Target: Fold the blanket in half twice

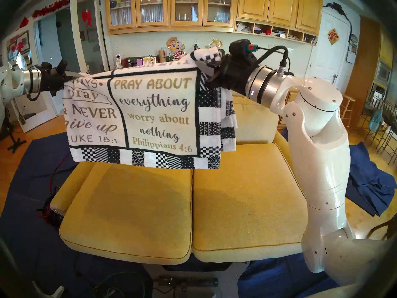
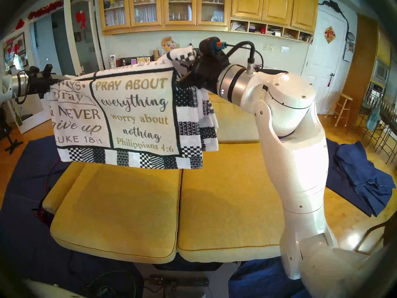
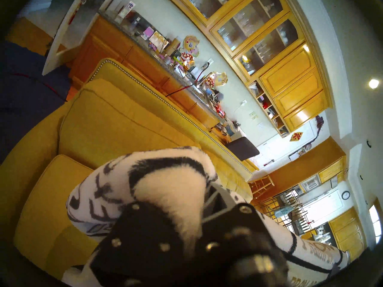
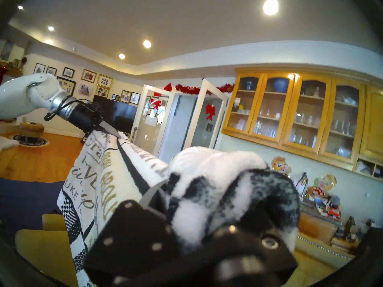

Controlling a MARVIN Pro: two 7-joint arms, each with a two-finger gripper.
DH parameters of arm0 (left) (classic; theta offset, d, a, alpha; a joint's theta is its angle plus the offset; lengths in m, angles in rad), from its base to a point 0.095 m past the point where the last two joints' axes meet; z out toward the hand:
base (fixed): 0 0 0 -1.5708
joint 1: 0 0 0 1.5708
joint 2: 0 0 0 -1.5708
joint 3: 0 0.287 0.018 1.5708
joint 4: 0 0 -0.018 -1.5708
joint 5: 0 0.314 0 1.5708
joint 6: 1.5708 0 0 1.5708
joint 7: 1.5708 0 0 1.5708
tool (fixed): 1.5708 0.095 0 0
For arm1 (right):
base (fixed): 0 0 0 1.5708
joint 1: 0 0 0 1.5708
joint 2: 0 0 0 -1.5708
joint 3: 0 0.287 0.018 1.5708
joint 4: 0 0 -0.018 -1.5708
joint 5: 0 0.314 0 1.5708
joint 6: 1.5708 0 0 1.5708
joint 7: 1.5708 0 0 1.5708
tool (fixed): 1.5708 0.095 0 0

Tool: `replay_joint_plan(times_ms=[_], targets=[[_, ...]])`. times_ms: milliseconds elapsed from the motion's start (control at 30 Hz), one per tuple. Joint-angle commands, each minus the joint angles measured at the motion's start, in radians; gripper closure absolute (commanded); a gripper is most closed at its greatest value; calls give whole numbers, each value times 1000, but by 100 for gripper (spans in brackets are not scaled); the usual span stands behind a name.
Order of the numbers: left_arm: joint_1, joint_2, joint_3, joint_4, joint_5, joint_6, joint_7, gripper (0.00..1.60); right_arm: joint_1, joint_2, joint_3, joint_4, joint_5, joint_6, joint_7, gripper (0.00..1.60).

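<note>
The white blanket [image 1: 150,110] with gold and grey lettering hangs folded at frame center, above the yellow sofa [image 1: 193,205]; the left gripper [image 1: 72,77] and the right gripper [image 1: 211,64] each clench a top corner.

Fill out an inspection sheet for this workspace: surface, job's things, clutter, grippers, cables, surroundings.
Surface: yellow sofa, two seat cushions.
Job's things: blanket hangs doubled between both grippers, clear of the cushions.
Clutter: navy cloths on the floor around the sofa.
Grippers: left gripper and right gripper each shut on a top corner of the blanket.
Cables: red and black wires by the sofa's left end.
Surroundings: wooden glass-door cabinets, crowded counter behind.
</note>
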Motion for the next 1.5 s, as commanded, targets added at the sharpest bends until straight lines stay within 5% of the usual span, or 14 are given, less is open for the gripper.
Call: replay_joint_plan(times_ms=[0,567,1467], targets=[[-32,106,-60,15,-16,-5,-15,160,35,2,9,-126,-10,3,-7,160],[12,148,-83,39,-66,-5,-58,160,-19,37,-13,-302,-43,64,-12,160],[119,164,-31,-66,-135,-5,-132,160,-67,111,119,-304,-94,188,-31,160]])
